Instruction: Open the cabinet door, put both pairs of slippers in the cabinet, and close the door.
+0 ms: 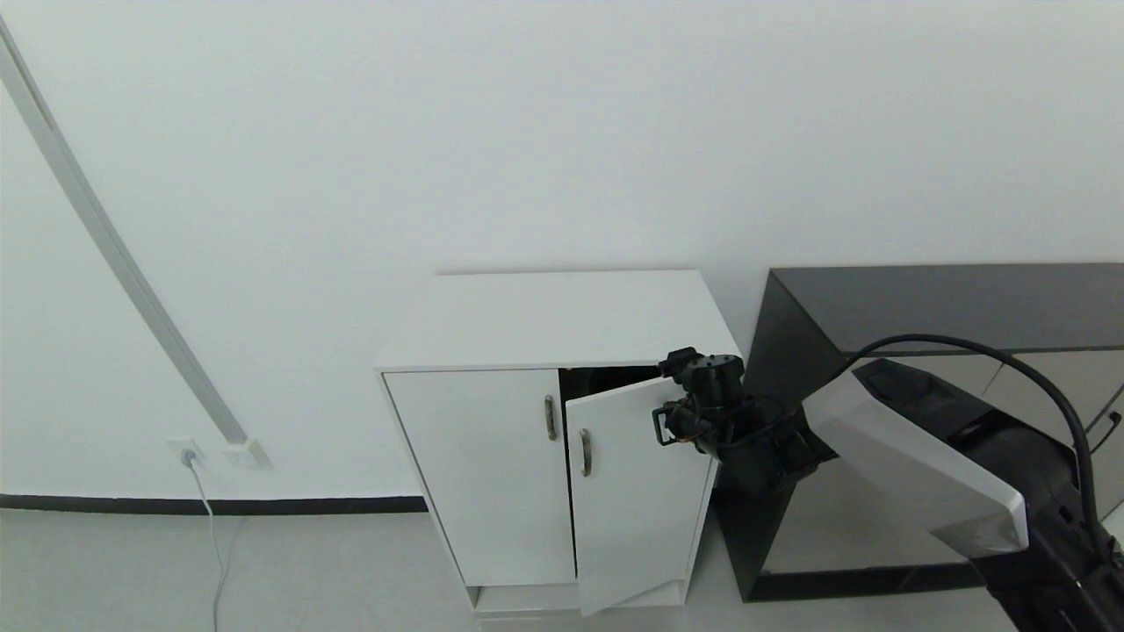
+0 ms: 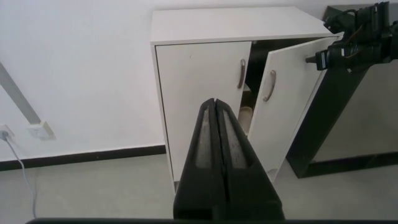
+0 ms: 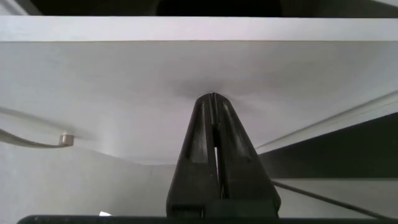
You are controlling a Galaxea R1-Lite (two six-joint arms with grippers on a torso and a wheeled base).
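A white two-door cabinet [image 1: 544, 320] stands against the wall. Its left door [image 1: 483, 474] is closed and its right door [image 1: 637, 491] stands partly ajar, leaving a dark gap along the top. My right gripper [image 1: 663, 417] is shut and sits against the upper outer part of the right door; in the right wrist view its tip [image 3: 213, 98] touches the white door panel. My left gripper [image 2: 214, 102] is shut and empty, held well back from the cabinet front. Something pale [image 2: 246, 112] shows inside the gap, too dim to identify.
A black cabinet [image 1: 922, 303] with mirrored fronts stands close on the right of the white one. A wall socket with a cable [image 1: 187, 456] and a slanted conduit [image 1: 114, 246] are on the left wall. Grey floor [image 1: 263, 570] lies open in front left.
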